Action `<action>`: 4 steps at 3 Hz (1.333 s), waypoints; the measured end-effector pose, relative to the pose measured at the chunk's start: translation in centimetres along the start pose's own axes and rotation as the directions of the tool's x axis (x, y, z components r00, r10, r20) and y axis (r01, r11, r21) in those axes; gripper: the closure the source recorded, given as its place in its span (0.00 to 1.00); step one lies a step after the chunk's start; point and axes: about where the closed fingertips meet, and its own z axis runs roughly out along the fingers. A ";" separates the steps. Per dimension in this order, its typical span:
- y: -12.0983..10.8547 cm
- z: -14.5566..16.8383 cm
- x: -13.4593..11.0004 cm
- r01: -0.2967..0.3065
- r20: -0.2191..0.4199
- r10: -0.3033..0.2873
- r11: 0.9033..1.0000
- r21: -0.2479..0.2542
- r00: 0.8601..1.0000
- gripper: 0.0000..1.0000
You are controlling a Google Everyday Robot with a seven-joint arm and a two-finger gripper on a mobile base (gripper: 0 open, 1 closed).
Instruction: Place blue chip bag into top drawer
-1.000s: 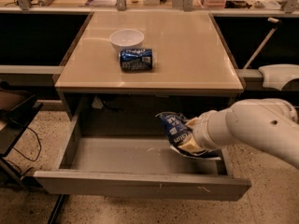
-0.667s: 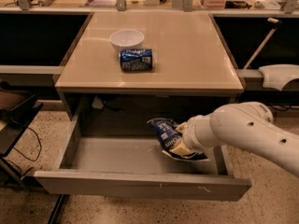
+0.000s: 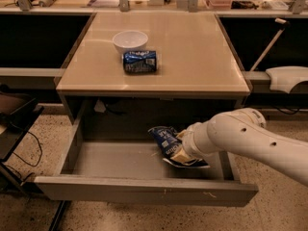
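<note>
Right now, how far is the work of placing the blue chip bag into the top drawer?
Done: the top drawer stands pulled open, and the blue chip bag is already within its right part. In hand: the gripper, low inside the drawer, holds the bag tilted, with its jaws starting to open. Left: probably to finish releasing the bag onto the drawer floor, then withdraw the gripper.

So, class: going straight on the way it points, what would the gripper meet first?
Releasing the chip bag over the open drawer, the gripper points steeply down and to the left; probably the drawer floor, though depth is unclear.
</note>
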 end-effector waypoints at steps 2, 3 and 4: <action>0.0 0.0 0.0 0.000 0.000 0.000 1.000 0.000 1.000 0.38; 0.0 0.0 0.0 0.000 0.000 0.000 1.000 0.000 1.000 0.14; 0.0 0.0 0.0 0.000 0.000 0.000 1.000 0.000 1.000 0.00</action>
